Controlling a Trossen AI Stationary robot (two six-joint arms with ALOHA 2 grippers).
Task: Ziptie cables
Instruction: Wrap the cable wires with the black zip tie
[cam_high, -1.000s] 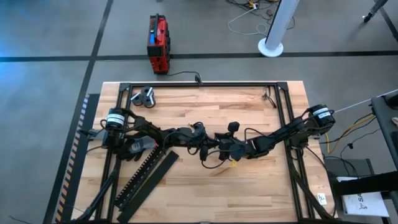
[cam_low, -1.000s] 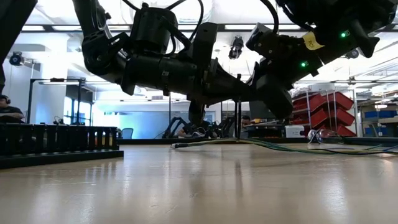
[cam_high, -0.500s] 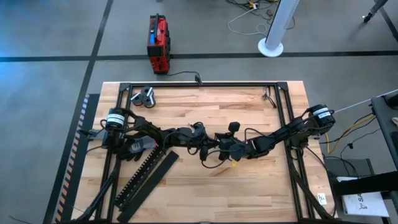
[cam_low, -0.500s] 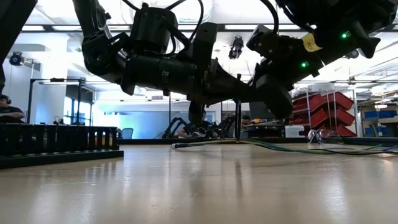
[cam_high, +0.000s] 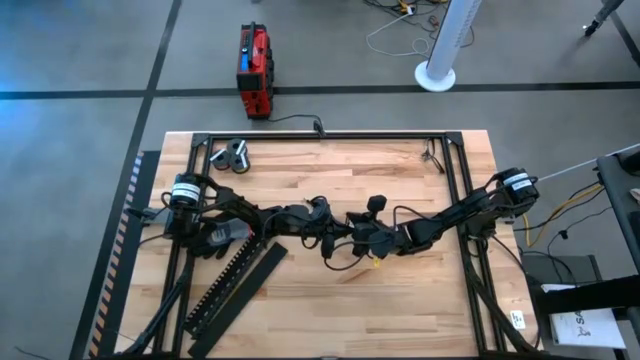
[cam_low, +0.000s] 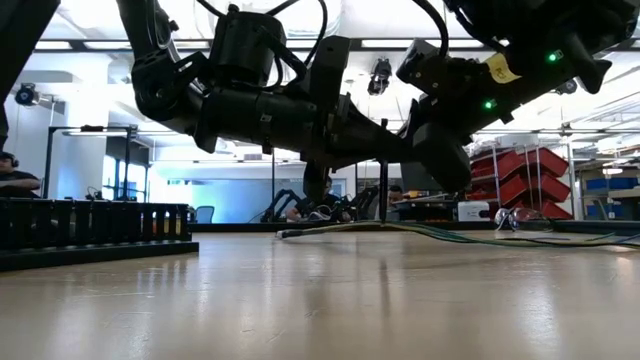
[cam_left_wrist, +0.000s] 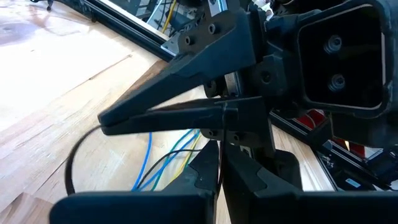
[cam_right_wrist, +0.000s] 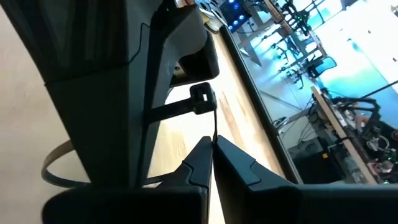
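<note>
Fingers (cam_right_wrist: 249, 168) of right gripper (cam_high: 362, 232) closed on thin tail of zip tie (cam_right_wrist: 186, 106); left gripper (cam_high: 335, 232) closed on tie's strap by its head, both met at table (cam_high: 400, 170) centre. Cables (cam_left_wrist: 165, 158) lie on table just beneath. Step judged: tie looped, being cinched. Next move calls for steady tail pull, with bundle kept inside loop.

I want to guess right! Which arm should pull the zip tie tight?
Close call. Left gripper and right gripper are both shut on the zip tie near its head. I'd guess right: it holds the tail.
</note>
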